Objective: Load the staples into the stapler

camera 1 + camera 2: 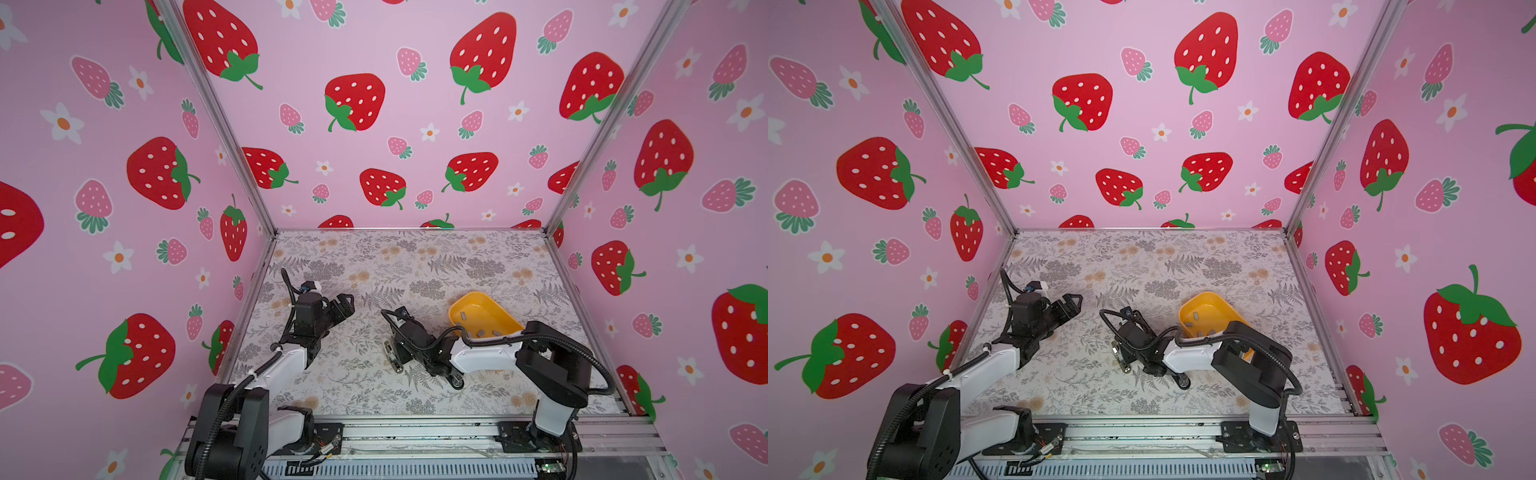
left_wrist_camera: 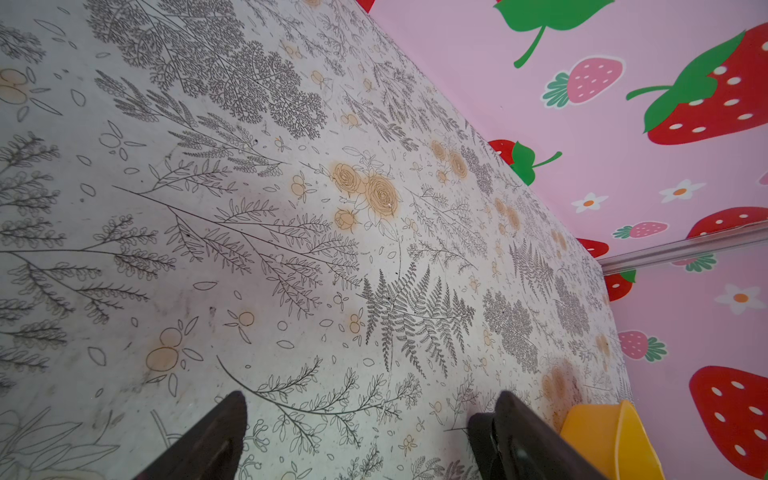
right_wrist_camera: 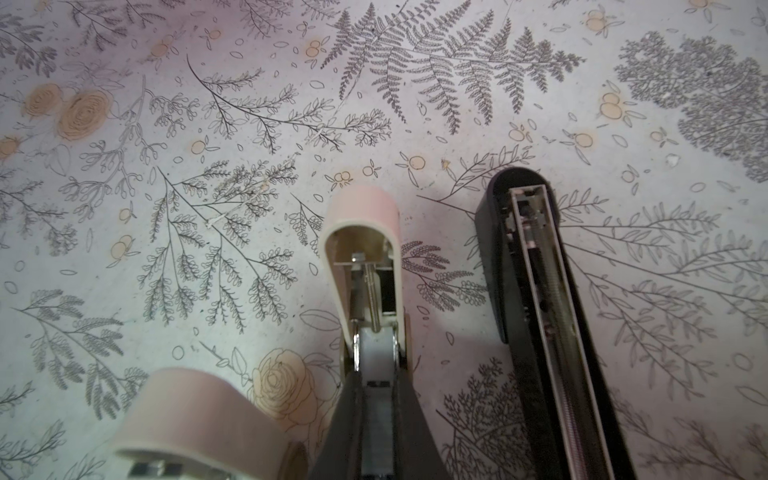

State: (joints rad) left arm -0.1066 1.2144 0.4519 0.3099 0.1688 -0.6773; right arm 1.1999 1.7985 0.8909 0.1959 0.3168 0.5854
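The left gripper (image 1: pixel 348 305) hovers over the left part of the table (image 1: pixel 415 257), its jaws wide apart and holding nothing. The right gripper (image 3: pixel 376 365) is low near the middle, its jaws pressed together on 1 grey staple strip (image 3: pixel 376 432). The far end of this strip reaches an open pink stapler shell (image 3: pixel 361 232). The black stapler (image 3: pixel 540 299) lies just beside this shell, with its channel open upward. More staples (image 1: pixel 480 332) lie in the yellow tray (image 1: pixel 490 309) on the right, farther away than the right gripper.
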